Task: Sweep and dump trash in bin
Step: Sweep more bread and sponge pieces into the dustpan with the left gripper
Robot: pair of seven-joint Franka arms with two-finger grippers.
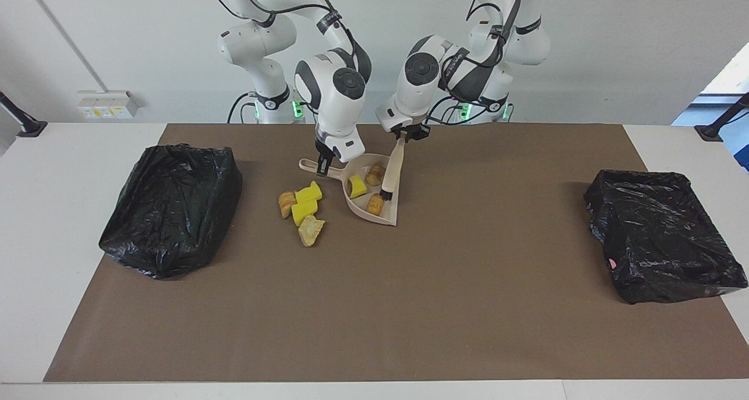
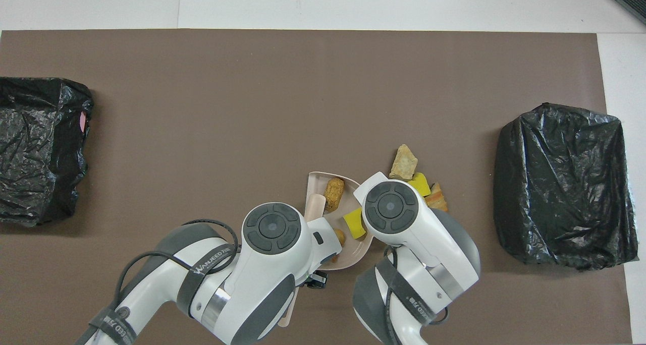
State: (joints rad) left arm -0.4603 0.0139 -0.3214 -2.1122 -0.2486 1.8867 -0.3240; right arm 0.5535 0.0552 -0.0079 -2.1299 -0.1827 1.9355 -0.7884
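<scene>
Trash: I count three chunks in dustpan (image 1: 374,198) — yellow sponge piece (image 1: 357,186), two brown bread lumps (image 1: 375,204). Four more chunks (image 1: 302,208) on brown mat (image 1: 374,306) beside pan, toward right arm's end.
Brush (image 1: 391,175): long axis slanted, bristles down among chunks in pan, handle rising toward robots.
Left gripper (image 1: 405,134): jaws clamped on brush handle top.
Right gripper (image 1: 320,165): jaws clamped on dustpan handle.
Pan mouth faces left arm's end.
Black-bagged bins (image 1: 169,207) at both bench ends, well apart; I see bare mat between.
</scene>
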